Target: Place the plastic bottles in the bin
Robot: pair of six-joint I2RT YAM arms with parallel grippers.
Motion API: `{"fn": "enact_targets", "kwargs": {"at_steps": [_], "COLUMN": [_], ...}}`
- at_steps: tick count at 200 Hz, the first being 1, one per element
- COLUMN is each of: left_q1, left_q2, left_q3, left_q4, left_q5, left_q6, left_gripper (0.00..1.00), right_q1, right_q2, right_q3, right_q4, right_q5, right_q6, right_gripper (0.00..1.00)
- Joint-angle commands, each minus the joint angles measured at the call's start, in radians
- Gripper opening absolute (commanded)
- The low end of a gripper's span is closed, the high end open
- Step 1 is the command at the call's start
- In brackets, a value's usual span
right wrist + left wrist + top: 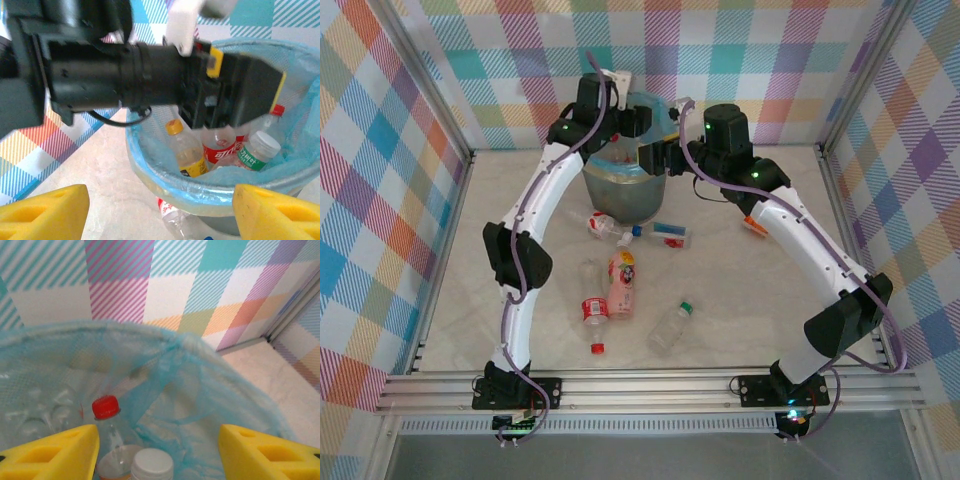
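Your left claw [159, 442] hangs over the bin [175, 340], spread wide with nothing between its fingers. In its wrist view only the yellow fingertips [55, 455] show, at the bottom corners, and the frame edge cuts off the rest. Directly below, inside the blue bag, stand a red-capped bottle [106, 407] and a white-capped bottle [152, 465]. The white-capped one is cropped at the lower edge, and the bottles further left are only blurred shapes behind the plastic.

Your right claw [160, 200] is also spread and empty, just beside the bin's rim [165, 185]. The dark, out-of-focus left arm [125, 65] covers the upper half of that view and hides part of the bin. Beneath it you can make out a yellow-orange bottle [185, 150], a red-labelled bottle [220, 150] and a green-labelled bottle [257, 150].

From above, both wrists hide most of the bin's mouth. Loose on the counter [740, 290] are:
- a blue-labelled bottle [665, 235] lying near the bin's foot
- a pink bottle [622, 285]
- a clear bottle with a red label [593, 308] just beside the pink one
- a green-capped bottle [670, 327] lower right of those

A small orange object [755, 225] at centre right is partly hidden by the right arm and too small to identify.
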Motion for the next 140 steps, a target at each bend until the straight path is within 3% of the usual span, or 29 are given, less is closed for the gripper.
{"fn": "enact_targets", "kwargs": {"at_steps": [1,28,60,105,124,140], "left_q1": [-0.001,-0.016,-0.070,-0.202,-0.262,-0.308], "left_q2": [-0.130,-0.227,-0.405,-0.618,-0.661,-0.672], "left_q3": [0.052,0.000,-0.236,-0.603,-0.702,-0.748], "left_q4": [0.009,-0.043,-0.018,0.080,0.106,0.092], "left_q5": [-0.004,-0.030,-0.052,-0.118,-0.138,-0.123], "left_q6": [-0.018,0.001,0.078,0.191,0.232,0.226], "left_gripper": [0.65,0.65,0.65,0.66,0.66,0.66], "right_q1": [-0.006,-0.006,-0.035,-0.245,-0.358,-0.380], "right_q2": [-0.060,-0.107,-0.139,-0.198,-0.200,-0.190], "right_q3": [-0.004,-0.063,-0.133,-0.335,-0.422,-0.464], "right_q4": [-0.041,-0.108,-0.246,-0.238,-0.196,-0.178], "right_q5": [-0.017,0.033,0.096,0.096,0.039,0.008], "right_q6": [-0.001,0.018,0.077,0.249,0.313,0.311], "right_gripper": [0.76,0.76,0.75,0.75,0.73,0.72]}}
